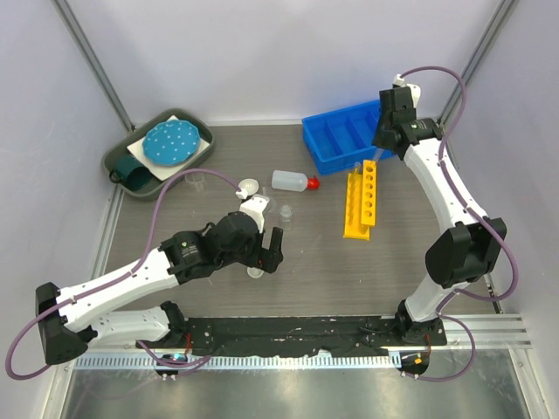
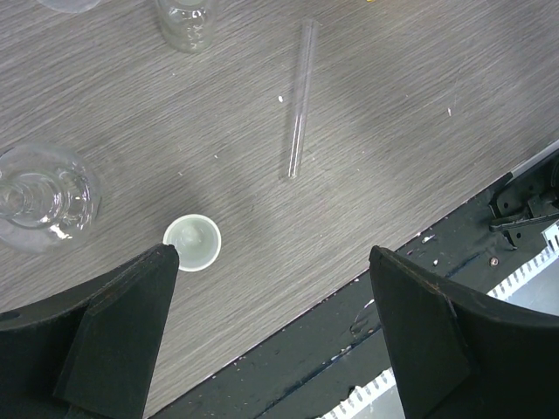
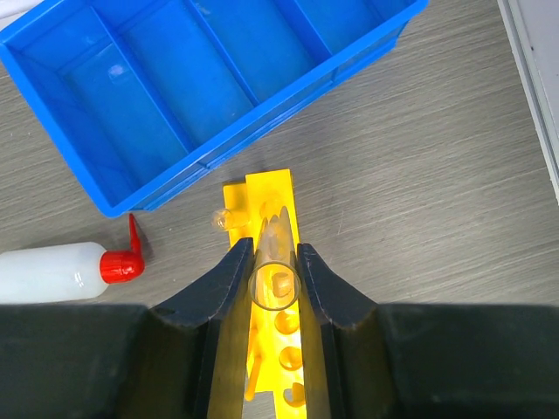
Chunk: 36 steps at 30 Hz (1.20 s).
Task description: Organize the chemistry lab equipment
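Nearest the arm bases, the left gripper (image 1: pixel 264 258) hangs well above the grey wood-grain table (image 1: pixel 332 262), jaws released and spread wide, nothing between them. In the left wrist view a small white dish (image 2: pixel 192 242) sits upright on the table just beside the tip of one black finger (image 2: pixel 113 332); they are not in contact. A clear glass flask (image 2: pixel 44 196) stands near the dish. Further out, a loose glass tube (image 2: pixel 299 100) lies flat on the table, and a small clear beaker (image 2: pixel 185 22) stands beyond it, apart from both.

Mid-table, a translucent red-capped bottle (image 1: pixel 291 181) lies on its side, cap pointing toward the yellow holed rack (image 1: pixel 362 201). The rack lies lengthwise on the table, its far end close to the blue divided bin (image 1: pixel 345 135).

Over that far end of the rack, the right gripper (image 3: pixel 274 288) is clenched on a clear test tube (image 3: pixel 274 281), one finger on each side. The tube is held roughly upright, open mouth toward the wrist camera, lower end over the rack. Whether it has entered a hole cannot be told.

Behind the rack, the bin shows its compartments, and no contents can be made out in them.

At the far left corner, well apart from the equipment, a dark green tray (image 1: pixel 118 161) carries a teal white-dotted disc (image 1: pixel 170 142).
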Each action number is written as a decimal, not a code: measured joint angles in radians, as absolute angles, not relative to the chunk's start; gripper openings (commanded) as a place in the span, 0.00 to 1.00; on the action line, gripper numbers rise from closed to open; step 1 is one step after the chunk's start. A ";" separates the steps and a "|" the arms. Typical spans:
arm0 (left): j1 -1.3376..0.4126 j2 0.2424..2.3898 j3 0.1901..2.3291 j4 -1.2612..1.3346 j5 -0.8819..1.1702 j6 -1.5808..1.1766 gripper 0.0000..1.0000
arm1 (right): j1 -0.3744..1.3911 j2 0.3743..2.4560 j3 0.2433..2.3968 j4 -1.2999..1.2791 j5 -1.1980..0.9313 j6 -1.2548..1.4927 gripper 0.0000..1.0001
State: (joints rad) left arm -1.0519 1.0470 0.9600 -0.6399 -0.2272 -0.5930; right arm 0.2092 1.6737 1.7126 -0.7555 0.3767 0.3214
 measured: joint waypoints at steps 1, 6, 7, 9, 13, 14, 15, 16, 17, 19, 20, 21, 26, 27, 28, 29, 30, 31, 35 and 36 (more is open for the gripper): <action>-1.052 1.047 0.960 -0.640 -0.227 -0.593 0.96 | 0.207 1.674 1.713 -0.756 0.374 0.319 0.06; -1.052 1.047 0.960 -0.640 -0.227 -0.593 0.96 | 0.199 1.674 1.712 -0.752 0.356 0.315 0.06; -1.052 1.047 0.960 -0.640 -0.227 -0.593 0.96 | 0.199 1.676 1.711 -0.750 0.353 0.315 0.06; -1.052 1.047 0.960 -0.640 -0.228 -0.593 0.95 | 0.199 1.678 1.703 -0.739 0.343 0.315 0.06; -1.052 1.044 0.960 -0.640 -0.228 -0.594 0.96 | 0.199 1.684 1.667 -0.722 0.326 0.316 0.06; -1.052 1.042 0.960 -0.640 -0.228 -0.594 0.96 | 0.199 1.688 1.658 -0.717 0.320 0.316 0.06; -1.052 1.040 0.958 -0.640 -0.228 -0.594 0.96 | 0.199 1.693 1.650 -0.712 0.315 0.316 0.06; -1.052 1.038 0.957 -0.640 -0.229 -0.594 0.96 | 0.199 1.697 1.642 -0.709 0.311 0.316 0.06; -1.052 1.036 0.955 -0.640 -0.229 -0.594 0.96 | 0.199 1.702 1.636 -0.708 0.309 0.316 0.06; -1.052 1.031 0.951 -0.639 -0.229 -0.594 0.96 | 0.199 1.709 1.625 -0.704 0.303 0.316 0.06; -1.052 1.029 0.949 -0.639 -0.229 -0.594 0.96 | 0.199 1.710 1.621 -0.704 0.302 0.316 0.06; -1.052 1.028 0.947 -0.639 -0.229 -0.594 0.96 | 0.199 1.712 1.618 -0.704 0.301 0.316 0.06; -1.052 1.025 0.944 -0.639 -0.235 -0.594 0.96 | 0.203 1.724 1.612 -0.702 0.305 0.316 0.06; -1.052 1.025 0.944 -0.640 -0.235 -0.594 0.96 | 0.204 1.729 1.612 -0.701 0.306 0.316 0.06; -1.052 1.025 0.944 -0.640 -0.235 -0.594 0.96 | 0.206 1.734 1.612 -0.699 0.307 0.316 0.06; -1.052 1.025 0.944 -0.639 -0.235 -0.594 0.96 | 0.207 1.738 1.611 -0.697 0.309 0.315 0.06; -1.052 1.025 0.944 -0.640 -0.235 -0.594 0.96 | 0.209 1.744 1.610 -0.695 0.311 0.315 0.06; -1.052 1.025 0.944 -0.640 -0.235 -0.594 0.95 | 0.211 1.751 1.609 -0.694 0.314 0.315 0.06; -1.052 1.024 0.944 -0.639 -0.235 -0.594 0.96 | 0.216 1.774 1.602 -0.688 0.321 0.315 0.06; -1.052 1.024 0.943 -0.639 -0.235 -0.594 0.96 | 0.217 1.780 1.600 -0.687 0.324 0.315 0.06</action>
